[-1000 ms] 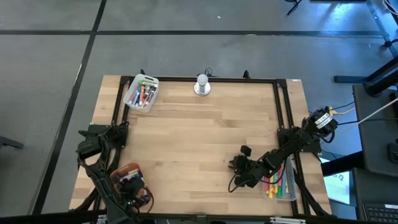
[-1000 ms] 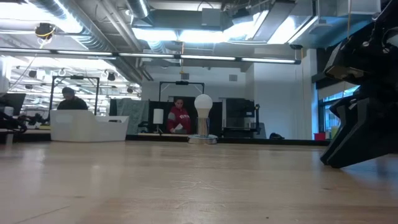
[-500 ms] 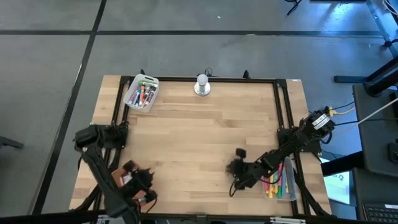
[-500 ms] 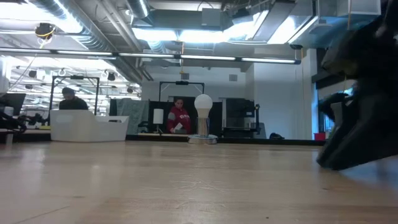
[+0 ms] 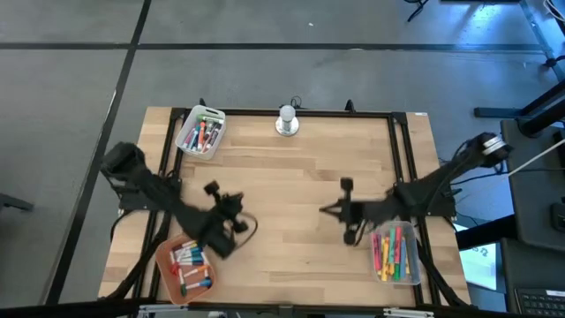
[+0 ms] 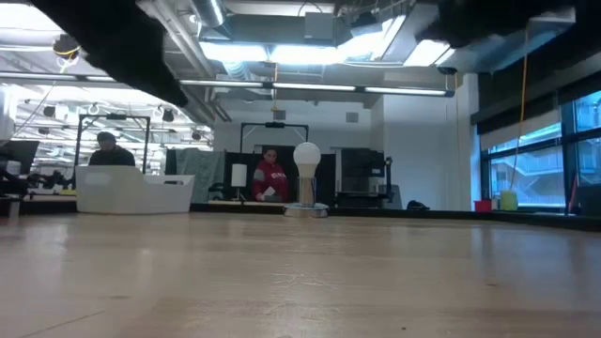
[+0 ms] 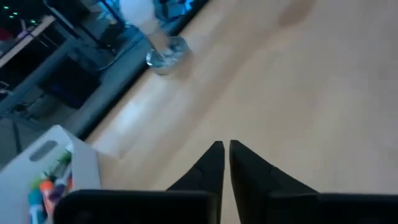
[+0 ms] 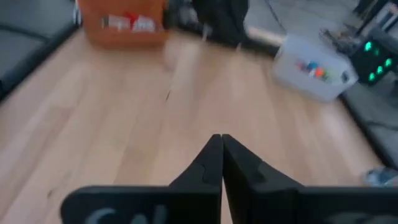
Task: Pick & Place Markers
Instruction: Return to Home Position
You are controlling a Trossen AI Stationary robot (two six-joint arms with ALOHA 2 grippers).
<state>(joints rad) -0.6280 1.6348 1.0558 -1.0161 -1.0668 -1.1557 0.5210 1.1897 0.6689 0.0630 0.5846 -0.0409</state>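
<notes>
Three trays sit on the surface (image 5: 291,194), each with markers in it: a far-left tray (image 5: 184,144) holding markers (image 5: 204,132), a near-left tray (image 5: 164,265) with its markers (image 5: 190,268), and a near-right tray (image 5: 417,265) with more (image 5: 393,252). A small stand (image 5: 287,121) sits mid-way along the far edge. The left claw (image 7: 226,149) hangs just beyond the near-left tray, and the right claw (image 8: 221,142) just left of the near-right tray.

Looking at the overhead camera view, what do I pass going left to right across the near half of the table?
orange tray → left gripper, fingers closed, over bare wood → right gripper, also closed → clear tray by the table's right edge.
</notes>
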